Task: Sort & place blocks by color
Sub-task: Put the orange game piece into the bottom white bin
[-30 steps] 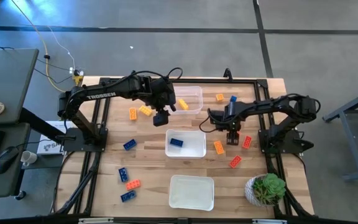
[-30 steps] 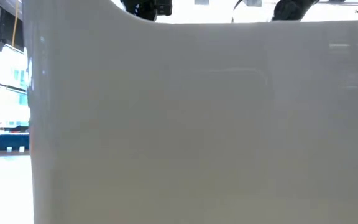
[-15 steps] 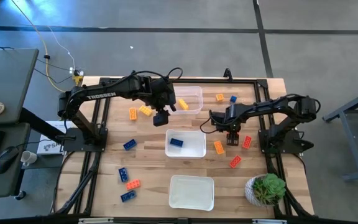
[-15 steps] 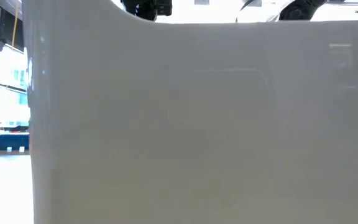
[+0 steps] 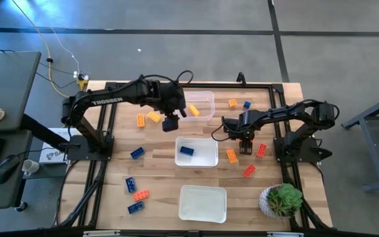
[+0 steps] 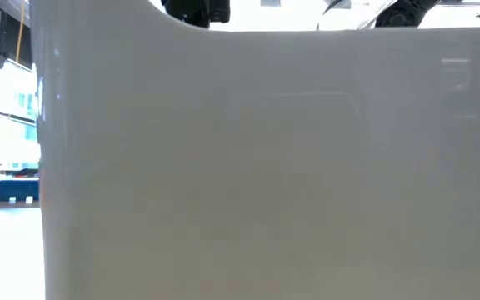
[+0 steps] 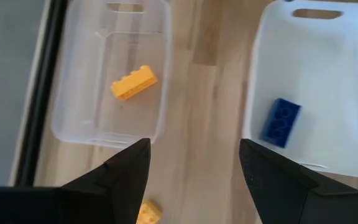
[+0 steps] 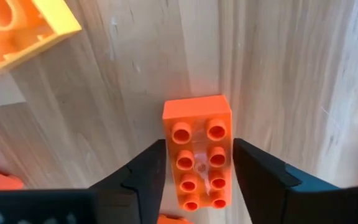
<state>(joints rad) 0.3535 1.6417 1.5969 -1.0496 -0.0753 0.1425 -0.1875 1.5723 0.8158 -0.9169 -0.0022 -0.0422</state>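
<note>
Two blocks are binned, one yellow brick (image 7: 133,83) and one blue brick (image 7: 280,122); most remain scattered. Right gripper (image 8: 197,168) is spread around a red brick (image 8: 199,158); left gripper (image 7: 194,168) is released.

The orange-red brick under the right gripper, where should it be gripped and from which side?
Grip the orange-red brick across its two long side faces, coming straight down from above. It lies flat on the table, studs up, and the right gripper has open fingers straddling its narrow width, so closing there looks like the surest hold.

Yellow, blue and red blocks (image 5: 141,195) lie scattered flat; one red brick (image 8: 198,157), studs up, sits between dark fingers.
</note>
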